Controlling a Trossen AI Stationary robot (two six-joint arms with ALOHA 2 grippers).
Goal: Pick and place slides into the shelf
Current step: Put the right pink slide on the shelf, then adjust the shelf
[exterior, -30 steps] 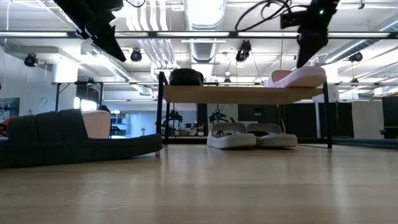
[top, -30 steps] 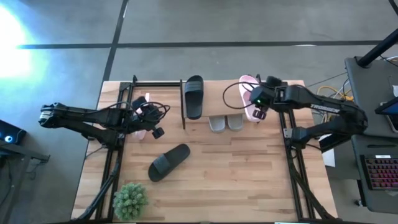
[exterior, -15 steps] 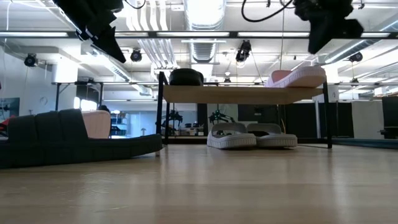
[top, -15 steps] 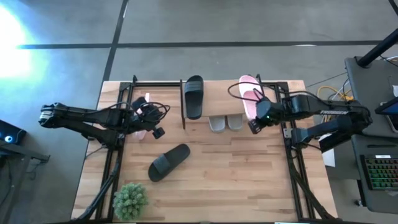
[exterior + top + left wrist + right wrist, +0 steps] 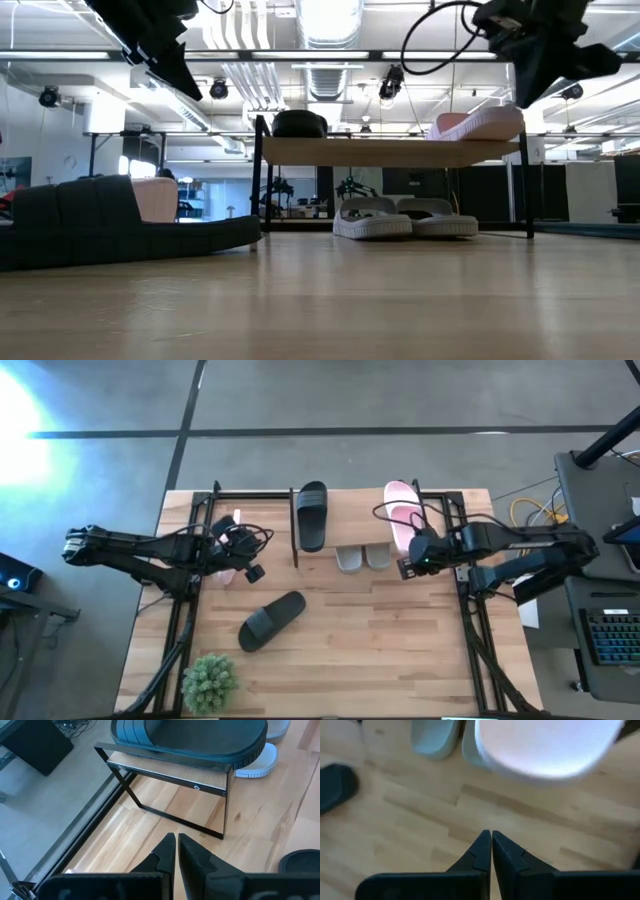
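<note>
From above, I see my right gripper [image 5: 407, 567] empty with fingers pressed together just beside the shelf [image 5: 355, 510], whose top carries a pink slide [image 5: 400, 510] and a black slide [image 5: 312, 515], with the grey pair [image 5: 363, 557] below and another black slide [image 5: 271, 620] loose on the table [image 5: 400, 650]. At table height, the shelf [image 5: 390, 151] holds the pink slide [image 5: 478, 124] on top. My wrist cameras show the left gripper [image 5: 176, 845] and right gripper [image 5: 491, 842] both closed on nothing.

Right claw [image 5: 407, 568] closed and empty above table, left claw [image 5: 253, 572] closed, raised at left
</note>
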